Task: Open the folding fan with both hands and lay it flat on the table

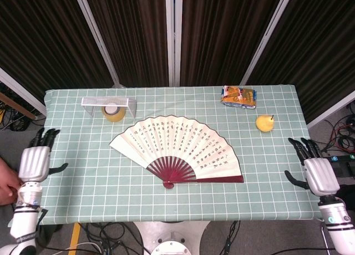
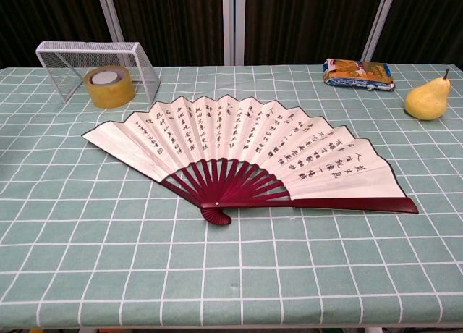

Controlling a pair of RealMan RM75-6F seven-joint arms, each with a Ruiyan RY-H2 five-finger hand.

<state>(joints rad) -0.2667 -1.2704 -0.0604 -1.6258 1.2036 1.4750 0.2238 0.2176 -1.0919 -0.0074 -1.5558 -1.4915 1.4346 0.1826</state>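
Note:
The folding fan [image 1: 178,146] [image 2: 246,148] lies spread wide and flat on the green checked tablecloth, cream leaf with black script, dark red ribs meeting at a pivot near the table's front. My left hand [image 1: 34,162] hangs off the table's left edge, fingers apart and holding nothing. My right hand [image 1: 316,171] is off the right edge, fingers also spread and empty. Neither hand touches the fan. The chest view shows no hand.
A white wire rack [image 1: 108,104] [image 2: 92,60] with a yellow tape roll [image 1: 113,111] [image 2: 108,85] stands at the back left. A snack packet [image 1: 239,96] [image 2: 359,73] and a yellow pear [image 1: 265,122] [image 2: 427,98] sit at the back right. A person's hand [image 1: 8,187] shows at the far left.

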